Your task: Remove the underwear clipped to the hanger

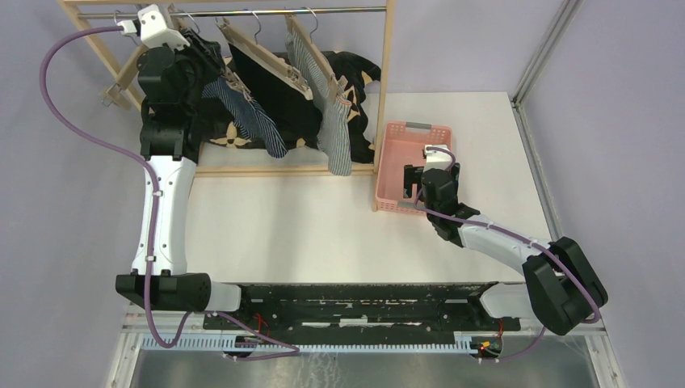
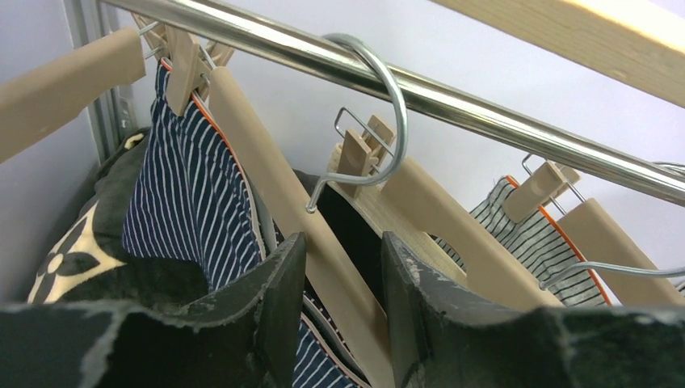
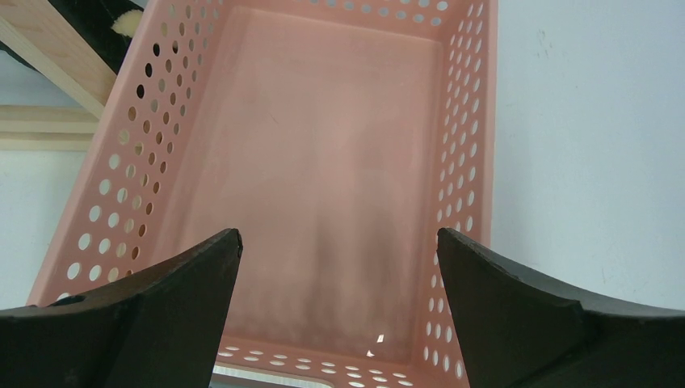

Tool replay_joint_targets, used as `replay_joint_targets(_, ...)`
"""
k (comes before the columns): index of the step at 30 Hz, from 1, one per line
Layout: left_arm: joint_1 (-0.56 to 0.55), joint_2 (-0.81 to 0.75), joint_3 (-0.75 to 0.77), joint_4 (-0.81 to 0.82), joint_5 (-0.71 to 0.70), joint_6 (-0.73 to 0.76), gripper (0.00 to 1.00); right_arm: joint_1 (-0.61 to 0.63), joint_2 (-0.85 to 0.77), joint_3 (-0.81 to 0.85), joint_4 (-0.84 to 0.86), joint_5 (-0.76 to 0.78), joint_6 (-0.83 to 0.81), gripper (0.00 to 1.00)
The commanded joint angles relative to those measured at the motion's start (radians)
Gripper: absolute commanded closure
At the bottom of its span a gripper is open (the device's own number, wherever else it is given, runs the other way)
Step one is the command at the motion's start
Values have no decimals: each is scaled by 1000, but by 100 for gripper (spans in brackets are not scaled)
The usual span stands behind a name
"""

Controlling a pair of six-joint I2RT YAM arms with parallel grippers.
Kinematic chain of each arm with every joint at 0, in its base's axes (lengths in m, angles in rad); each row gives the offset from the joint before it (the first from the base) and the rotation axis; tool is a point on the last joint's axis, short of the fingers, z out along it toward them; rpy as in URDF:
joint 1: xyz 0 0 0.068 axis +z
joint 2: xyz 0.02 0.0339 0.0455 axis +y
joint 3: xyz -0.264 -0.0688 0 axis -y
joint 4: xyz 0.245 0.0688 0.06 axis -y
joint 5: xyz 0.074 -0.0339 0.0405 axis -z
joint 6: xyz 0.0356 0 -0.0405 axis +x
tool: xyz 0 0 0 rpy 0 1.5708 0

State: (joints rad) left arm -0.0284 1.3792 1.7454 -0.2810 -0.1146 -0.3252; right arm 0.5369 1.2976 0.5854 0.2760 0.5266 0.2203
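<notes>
Underwear: navy boxers (image 2: 190,202), black pair (image 2: 351,230) and pinstriped pair (image 2: 533,242) are all hanging clipped under the rail (image 2: 485,113)
Left claw (image 2: 343,250): is straddling the navy pair's hanger (image 2: 266,162), half open; whether it is gripping the wood I cannot tell
Right claw (image 3: 339,234): is hovering wide open, holding nothing, over the basket (image 3: 105,202)
Basket: is holding nothing
Progress: nothing is unclipped yet; all three pairs are waiting, navy likely first

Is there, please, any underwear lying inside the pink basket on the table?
No, the right wrist view shows only the bare floor and perforated walls of the pink basket, with no cloth inside.
</notes>
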Motion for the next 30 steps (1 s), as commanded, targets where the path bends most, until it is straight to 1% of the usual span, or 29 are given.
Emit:
replay_joint_targets(1,2,-14,70,3,62,-49,58,8,-14,44,17,10,4,0)
replay_joint_targets(2,3,-10,88,-14,66,-48,61,9,-20,42,14,15,4,0)
replay_joint_targets(3,3,-8,105,-33,66,-46,62,9,-26,41,14,19,2,0)
replay_joint_targets(8,2,-33,118,-47,86,-61,62,10,-48,34,14,9,4,0)
replay_joint_targets(15,2,-35,146,-88,70,-48,59,12,-70,28,9,19,-1,0)
replay_joint_targets(19,2,-41,150,-121,41,-33,55,12,-79,23,11,26,-5,0)
replay_joint_targets(23,2,-39,178,-184,-17,-14,54,12,-74,24,11,26,-4,0)
replay_joint_targets(30,2,-16,190,-219,-26,3,53,14,-70,21,20,21,-2,0)
